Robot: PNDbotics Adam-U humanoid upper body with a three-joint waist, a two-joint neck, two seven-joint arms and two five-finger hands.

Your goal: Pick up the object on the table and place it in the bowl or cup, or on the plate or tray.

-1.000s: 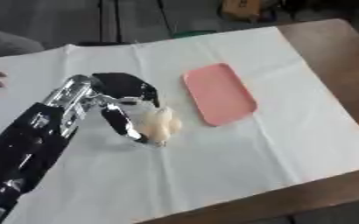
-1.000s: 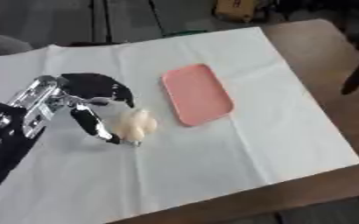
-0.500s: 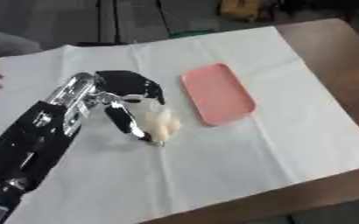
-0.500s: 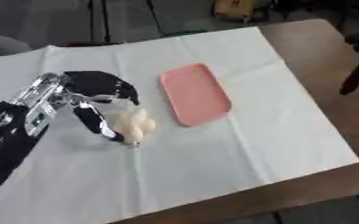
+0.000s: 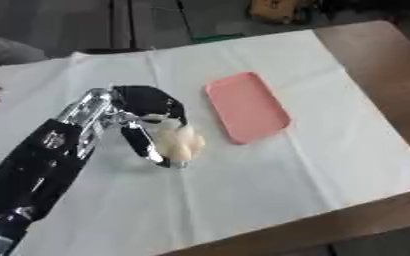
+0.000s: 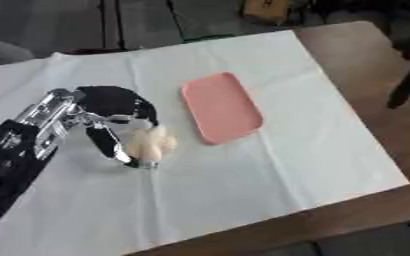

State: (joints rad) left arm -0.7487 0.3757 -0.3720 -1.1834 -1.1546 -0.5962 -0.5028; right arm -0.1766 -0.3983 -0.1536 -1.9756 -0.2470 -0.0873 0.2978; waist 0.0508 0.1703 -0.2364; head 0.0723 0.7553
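Curling round a pale lumpy object (image 5: 179, 145), left hand (image 5: 143, 107) fingers don't yet grip it, orientation unclear.

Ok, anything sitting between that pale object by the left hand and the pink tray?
Nothing visible. The robot hand is curled round the pale object, and only bare white cloth lies between it and the pink tray.

No legible text or labels, seemingly, anywhere.

Left arm (image 5: 47, 165) glossy black – silver wrist joint, black-and-silver fingers (image 5: 147, 145).
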